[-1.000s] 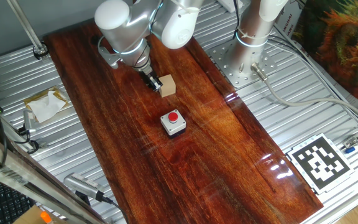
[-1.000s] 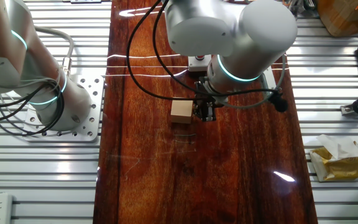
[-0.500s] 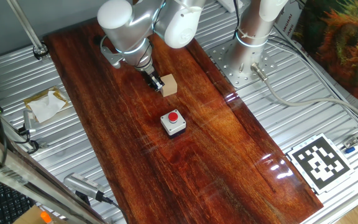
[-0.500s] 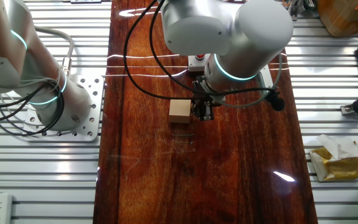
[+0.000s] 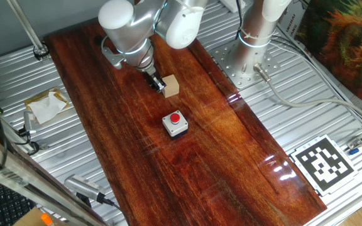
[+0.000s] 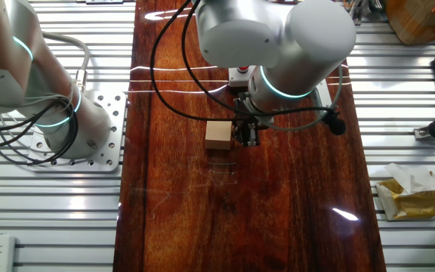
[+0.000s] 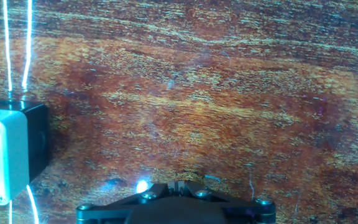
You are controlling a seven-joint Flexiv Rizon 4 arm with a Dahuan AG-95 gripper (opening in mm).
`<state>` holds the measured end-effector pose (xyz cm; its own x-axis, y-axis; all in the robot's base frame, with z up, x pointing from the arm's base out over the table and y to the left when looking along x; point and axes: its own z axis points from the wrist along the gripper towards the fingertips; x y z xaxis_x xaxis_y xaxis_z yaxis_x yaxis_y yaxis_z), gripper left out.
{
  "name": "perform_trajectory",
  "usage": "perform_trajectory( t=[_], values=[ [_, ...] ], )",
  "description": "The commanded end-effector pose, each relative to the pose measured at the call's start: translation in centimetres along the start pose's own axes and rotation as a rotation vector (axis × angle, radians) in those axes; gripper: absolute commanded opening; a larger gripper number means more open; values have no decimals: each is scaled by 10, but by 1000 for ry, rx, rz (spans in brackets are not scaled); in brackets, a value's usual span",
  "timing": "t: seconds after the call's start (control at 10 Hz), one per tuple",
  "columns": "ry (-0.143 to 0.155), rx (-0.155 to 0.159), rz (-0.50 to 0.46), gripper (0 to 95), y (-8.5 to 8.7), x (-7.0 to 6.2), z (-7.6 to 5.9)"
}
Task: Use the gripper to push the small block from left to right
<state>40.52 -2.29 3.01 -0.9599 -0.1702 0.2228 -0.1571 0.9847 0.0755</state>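
Note:
The small light-tan wooden block (image 5: 171, 86) sits on the dark wooden board (image 5: 200, 163). It also shows in the other fixed view (image 6: 218, 135). My gripper (image 5: 158, 84) is a narrow black tip standing on the board, touching the block's left side; in the other fixed view the gripper (image 6: 248, 136) is right beside the block. The fingers look pressed together with nothing between them. In the hand view only the gripper's base (image 7: 174, 186) shows at the bottom edge, and the block is out of view.
A grey box with a red button (image 5: 175, 123) stands just in front of the block; it shows at the hand view's left edge (image 7: 5, 155). A second arm's base (image 5: 256, 37) stands at the back right. A fiducial tag (image 5: 322, 163) and crumpled paper (image 5: 46, 107) lie off the board.
The gripper and the block have shifted slightly to the right since one second ago; no visible movement in the last half second.

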Motion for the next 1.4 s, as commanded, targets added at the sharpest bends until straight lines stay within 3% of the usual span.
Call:
perform_trajectory(
  t=[0.1,0.6,1.4],
  values=[
    [-1,3,1,0,0,0,0],
    [-2,7,2,0,1,-1,10],
    [-7,2,13,0,0,-1,9]
  ],
)
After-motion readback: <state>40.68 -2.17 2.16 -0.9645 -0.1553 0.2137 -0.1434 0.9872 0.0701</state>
